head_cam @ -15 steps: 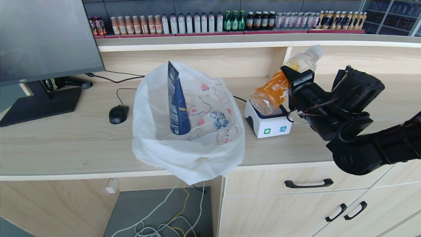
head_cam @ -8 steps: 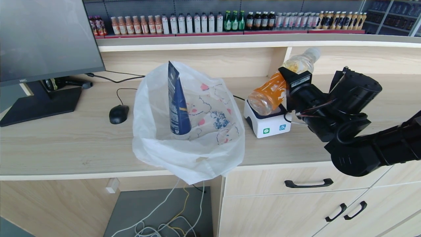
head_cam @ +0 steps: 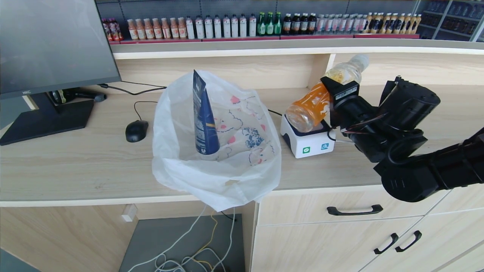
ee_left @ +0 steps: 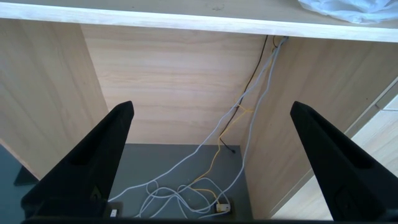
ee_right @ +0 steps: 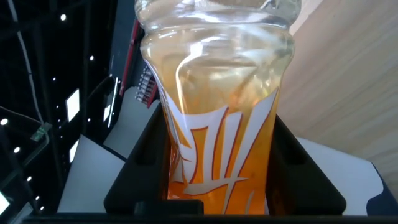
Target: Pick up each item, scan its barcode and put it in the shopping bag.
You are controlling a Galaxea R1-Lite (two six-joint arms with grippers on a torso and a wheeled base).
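Observation:
My right gripper (head_cam: 332, 92) is shut on an orange drink bottle (head_cam: 315, 102), held tilted with its base low over the white barcode scanner (head_cam: 308, 141) and its cap pointing up and away. The right wrist view has the bottle (ee_right: 217, 134) clamped between both black fingers (ee_right: 146, 162). A white plastic shopping bag (head_cam: 215, 151) stands open on the counter to the scanner's left, with a dark blue tube (head_cam: 204, 117) upright inside. My left gripper (ee_left: 208, 162) is held open in front of the counter, nothing between its fingers.
A monitor (head_cam: 53, 45) and a black mouse (head_cam: 136, 130) sit on the counter's left part. A raised ledge with a shelf of bottles (head_cam: 261, 24) runs behind. Drawers with black handles (head_cam: 355, 210) lie below the scanner. Loose cables (ee_left: 205, 186) hang under the counter.
The right gripper has held the bottle nearly still. The bag and tube have not moved.

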